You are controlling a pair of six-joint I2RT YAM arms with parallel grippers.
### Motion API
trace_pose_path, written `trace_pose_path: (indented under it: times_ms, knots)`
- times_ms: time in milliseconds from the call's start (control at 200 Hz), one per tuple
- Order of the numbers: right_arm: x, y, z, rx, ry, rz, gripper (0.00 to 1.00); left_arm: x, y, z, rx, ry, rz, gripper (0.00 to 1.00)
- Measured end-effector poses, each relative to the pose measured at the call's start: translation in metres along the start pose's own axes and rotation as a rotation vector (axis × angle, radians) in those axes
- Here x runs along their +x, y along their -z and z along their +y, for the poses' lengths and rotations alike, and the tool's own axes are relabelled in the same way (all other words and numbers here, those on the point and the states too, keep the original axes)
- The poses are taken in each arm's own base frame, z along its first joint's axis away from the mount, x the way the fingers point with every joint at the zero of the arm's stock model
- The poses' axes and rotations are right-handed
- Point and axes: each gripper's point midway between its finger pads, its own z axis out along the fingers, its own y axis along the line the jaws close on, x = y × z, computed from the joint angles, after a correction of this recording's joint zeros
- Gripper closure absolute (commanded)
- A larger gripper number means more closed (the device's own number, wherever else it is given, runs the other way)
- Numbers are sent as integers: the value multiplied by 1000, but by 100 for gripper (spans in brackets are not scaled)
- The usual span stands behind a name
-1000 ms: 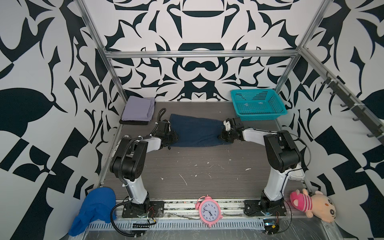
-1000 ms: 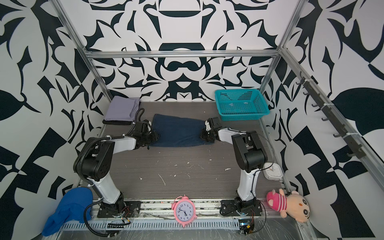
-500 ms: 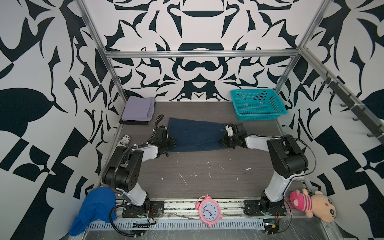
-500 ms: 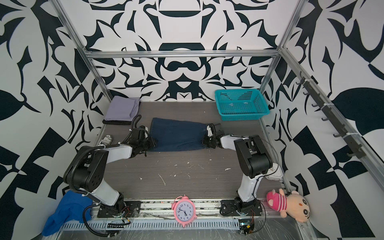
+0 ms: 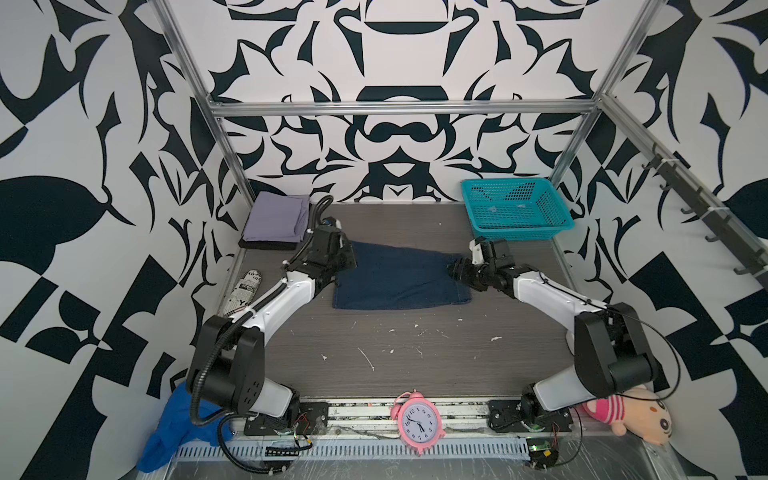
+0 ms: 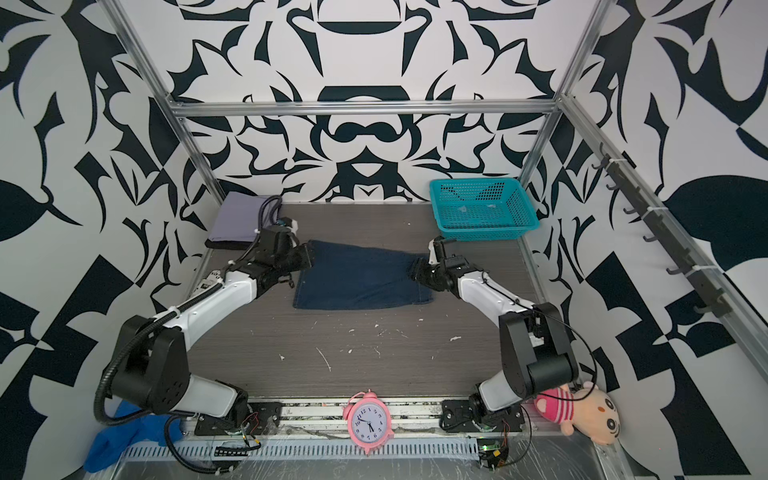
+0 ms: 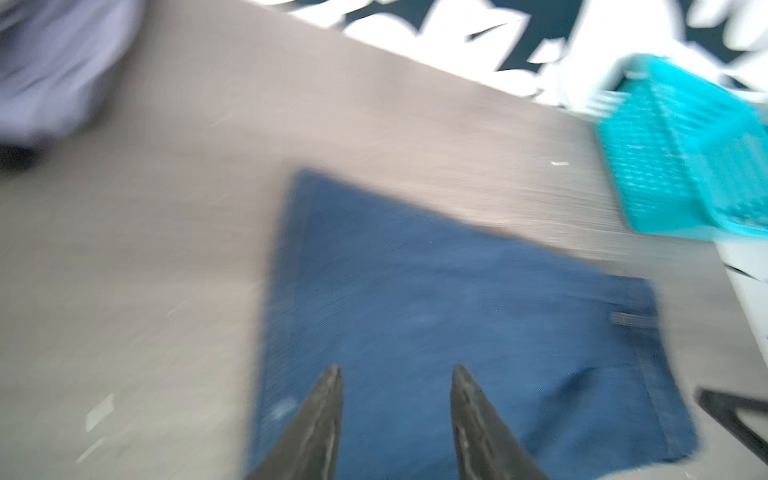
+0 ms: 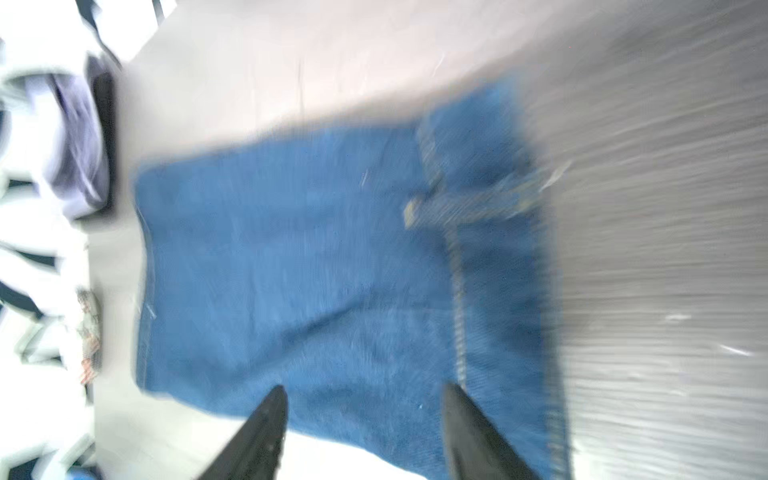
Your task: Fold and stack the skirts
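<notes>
Left hand (image 7: 397, 372) released | right hand (image 8: 365, 388) released | I see dark blue denim skirt (image 5: 399, 276) flat on grey surface (image 5: 415, 353)

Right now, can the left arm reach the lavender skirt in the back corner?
Probably yes: the left gripper hangs open at the denim skirt's edge, close beside the lavender skirt, only bare table between.

1. Tabletop (image 5: 415, 365): grey-brown wood grain.
2. Middle, toward the back: dark blue denim skirt (image 5: 399, 276) lying flat, spread widthwise.
3. Back left corner: folded black skirt (image 5: 266, 245) directly on the surface, with the folded lavender skirt (image 5: 276, 218) on top of it.
4. Back right corner: teal mesh basket (image 5: 519, 232), a small gap from the denim.
5. Front half: small white scraps (image 5: 368, 359), scattered.
</notes>
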Motion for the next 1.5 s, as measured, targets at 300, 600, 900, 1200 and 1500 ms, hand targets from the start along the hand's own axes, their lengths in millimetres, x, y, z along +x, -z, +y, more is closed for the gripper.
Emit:
trace_pose_path:
  times_ms: [300, 600, 900, 1200, 1500]
  knots:
    - [-8, -20, -59, 26, -147, 29, 24, 82, -97, -104, 145, -232, 232, 62]
    - [5, -46, -54, -70, -147, 107, 21, 124, -128, -93, 134, -224, 336, 63]
    - [4, -63, -44, -185, -148, 111, 61, 125, -134, -92, 156, -195, 287, 63]
    - [11, -65, -40, -244, -189, 113, 100, 122, -135, -92, 154, -189, 261, 62]
    - [4, -34, -31, -181, -150, 98, 100, 122, -121, -83, 124, -192, 256, 61]
